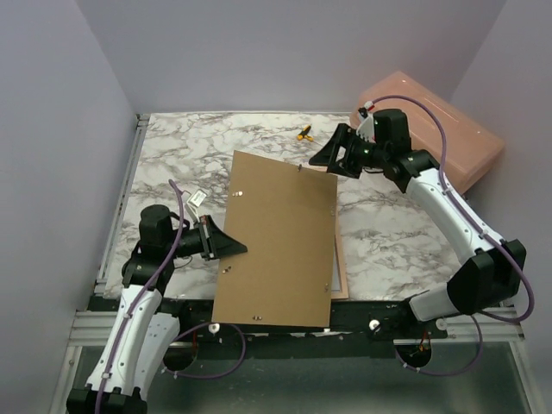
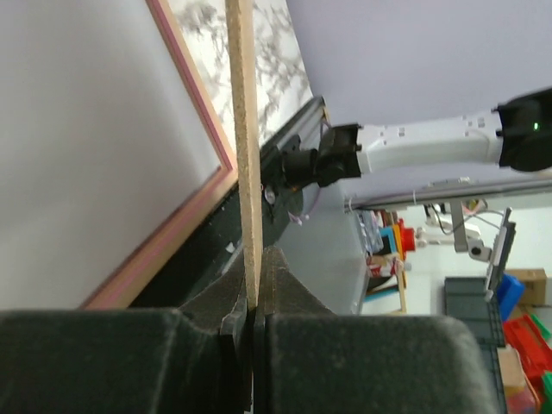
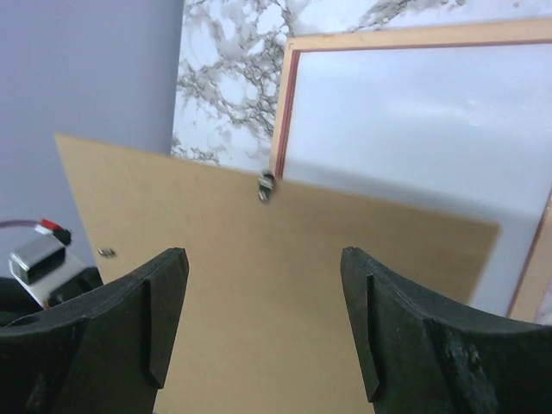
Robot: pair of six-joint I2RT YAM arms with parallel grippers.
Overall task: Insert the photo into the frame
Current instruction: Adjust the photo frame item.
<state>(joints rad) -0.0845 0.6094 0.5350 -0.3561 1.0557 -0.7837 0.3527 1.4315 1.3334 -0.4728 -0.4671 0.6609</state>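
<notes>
Gripping the brown backing board (image 1: 276, 241) by its left edge, the L tool (image 2: 256, 302) is clamped tight; its fingers pinch the board's thin edge, seen edge-on in the L wrist view. Board hangs tilted over the frame (image 1: 339, 259) and hides most of it from above. Only a thin strip of frame shows along the board's right side. Frame lies flat on the marble surface (image 1: 190, 147), light-wood rim up w/ a pink inner lip. A white sheet fills its opening: the photo (image 3: 414, 129), plain back up, print side not visible. On the L side the board is clear of frame & photo, w/ a gap betw. them. R tool (image 3: 263, 259) sits at the board's far right corner, jaws wide apart, nothing held. A small metal tab (image 3: 267, 185) on the board's far edge is just ahead of it. Salmon box (image 1: 448, 129) sits far right behind the R arm. A small yellow-black item (image 1: 304, 133) lies on the surface near the board's far edge, apart from it.
</notes>
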